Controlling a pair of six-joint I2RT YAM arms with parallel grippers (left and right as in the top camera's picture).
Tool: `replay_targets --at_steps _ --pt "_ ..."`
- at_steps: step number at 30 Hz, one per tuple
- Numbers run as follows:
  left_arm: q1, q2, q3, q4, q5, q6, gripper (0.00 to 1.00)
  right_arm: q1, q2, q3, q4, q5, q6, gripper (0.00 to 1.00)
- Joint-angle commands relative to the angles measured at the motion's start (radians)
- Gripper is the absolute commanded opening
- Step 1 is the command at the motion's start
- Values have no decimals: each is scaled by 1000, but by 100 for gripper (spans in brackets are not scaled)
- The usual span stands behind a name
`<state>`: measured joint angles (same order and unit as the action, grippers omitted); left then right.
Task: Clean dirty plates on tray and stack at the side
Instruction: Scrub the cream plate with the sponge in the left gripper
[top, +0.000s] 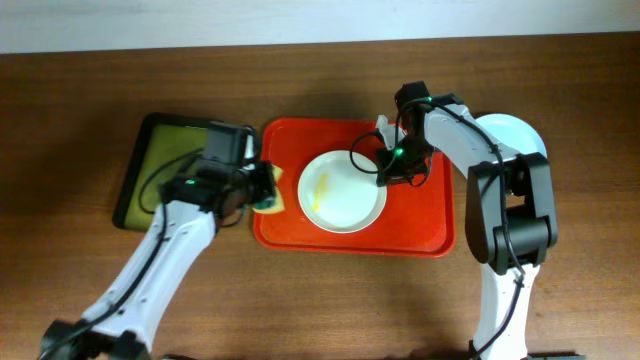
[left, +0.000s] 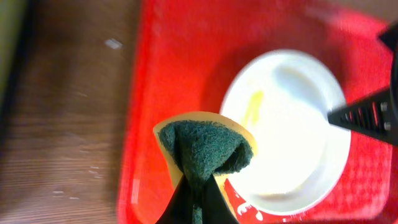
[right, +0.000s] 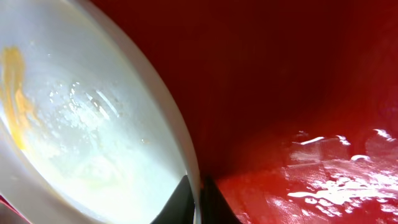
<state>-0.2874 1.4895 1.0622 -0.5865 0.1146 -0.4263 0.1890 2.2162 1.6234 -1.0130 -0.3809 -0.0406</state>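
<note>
Right gripper (right: 198, 200) fingers are pinching the plate (right: 93, 137) rim on the side facing the right end of the tray (top: 430, 232). Left gripper (left: 194, 202) fingers are clamping a sponge (left: 207, 146) over the tray's left part, beside the plate. Plate is sitting mid-tray. Judgement: sponge should be sweeping flat across the yellow smear (left: 252, 107) while the right pinch is bracing the plate against sliding.

No text, label, brand, number or sign can be read in any of the views. Nothing legible is carried by the red tray (top: 425, 225), the white plate (top: 345, 200), the green sponge (left: 208, 146) or the wooden surface (top: 80, 120).
</note>
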Motion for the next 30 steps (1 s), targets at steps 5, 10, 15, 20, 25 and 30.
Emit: replay_targets --at_steps 5,10,15,20,25,30 --pt "-66 93 0 52 55 10 0 8 27 29 -186 32 214 98" --pt "-75 100 0 60 54 10 0 8 29 3 -182 44 274 39" --pt "-75 100 0 60 54 10 0 17 18 20 -130 180 301 14" --pt "-105 106 0 100 55 7 0 135 1 21 -67 267 316 4" --pt "-182 259 0 303 54 -59 0 172 1 20 -18 266 338 4" --pt "-197 384 0 395 -176 -58 0 172 1 18 -17 266 338 4"
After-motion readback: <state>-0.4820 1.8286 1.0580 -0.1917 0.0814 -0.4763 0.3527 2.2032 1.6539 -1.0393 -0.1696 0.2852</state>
